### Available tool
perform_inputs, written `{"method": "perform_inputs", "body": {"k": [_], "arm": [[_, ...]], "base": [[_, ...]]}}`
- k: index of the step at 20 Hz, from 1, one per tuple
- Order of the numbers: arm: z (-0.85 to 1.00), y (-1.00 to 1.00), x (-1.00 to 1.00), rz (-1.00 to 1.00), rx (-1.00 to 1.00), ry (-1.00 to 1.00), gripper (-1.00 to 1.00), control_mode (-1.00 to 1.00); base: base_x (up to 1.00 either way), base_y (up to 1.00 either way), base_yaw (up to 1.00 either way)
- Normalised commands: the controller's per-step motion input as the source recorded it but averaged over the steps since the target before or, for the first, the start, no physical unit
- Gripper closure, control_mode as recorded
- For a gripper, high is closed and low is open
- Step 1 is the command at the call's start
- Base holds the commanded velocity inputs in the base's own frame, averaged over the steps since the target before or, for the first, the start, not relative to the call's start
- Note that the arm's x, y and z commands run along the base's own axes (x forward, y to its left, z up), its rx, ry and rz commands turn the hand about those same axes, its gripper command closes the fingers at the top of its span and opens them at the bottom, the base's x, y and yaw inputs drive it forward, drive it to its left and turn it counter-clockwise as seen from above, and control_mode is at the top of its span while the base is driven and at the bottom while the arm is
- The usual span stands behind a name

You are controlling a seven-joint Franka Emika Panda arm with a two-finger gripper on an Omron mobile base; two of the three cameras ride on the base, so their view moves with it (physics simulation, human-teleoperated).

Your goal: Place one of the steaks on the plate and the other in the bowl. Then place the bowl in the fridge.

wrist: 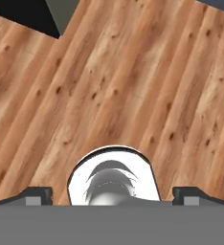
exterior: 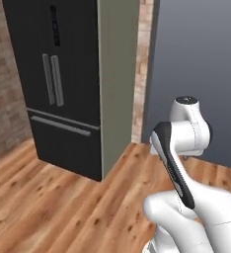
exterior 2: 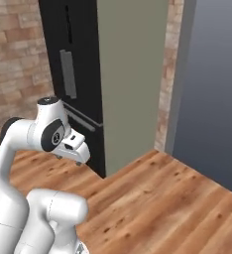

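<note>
Fridge point(exterior: 63, 89) stands at ten o'clock in the left base view, black, both doors shut, its grey handles point(exterior: 53, 79) upright and the drawer bar below them. In the right base view it sits at eleven o'clock, with a tall olive side panel point(exterior 2: 130, 84) against its flank and a brick wall point(exterior 2: 14, 59) behind. Steaks, plate and bowl are not before the cameras here, so I judge the base is parked facing the fridge rather than any surface that carries them.

The arm is folded up close to the base, probably a carry pose for driving. The tool point(wrist: 112, 194) points down at the wood floor point(wrist: 133, 86), its two dark tips point(wrist: 35, 195) spread wide at five and seven o'clock in the hand view, with my own white rounded base showing between them. That spread suits a tool that has nothing to carry yet.

Neither steak looks placed from here, so the task seems at or near its start. The doors being shut, the fridge would need opening before the bowl can go in.
</note>
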Motion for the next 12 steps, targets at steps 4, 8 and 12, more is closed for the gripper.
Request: {"method": "perform_inputs", "body": {"k": [4,8,12], "arm": [[0.0,0.0,0.0,0.0,0.0,0.0,-1.0,1.0],[0.0,0.0,0.0,0.0,0.0,0.0,-1.0,1.0],[0.0,0.0,0.0,0.0,0.0,0.0,-1.0,1.0]], "base": [[0.27,1.0,-0.43],[0.2,0.97,-0.44],[0.06,1.0,-0.48]]}}
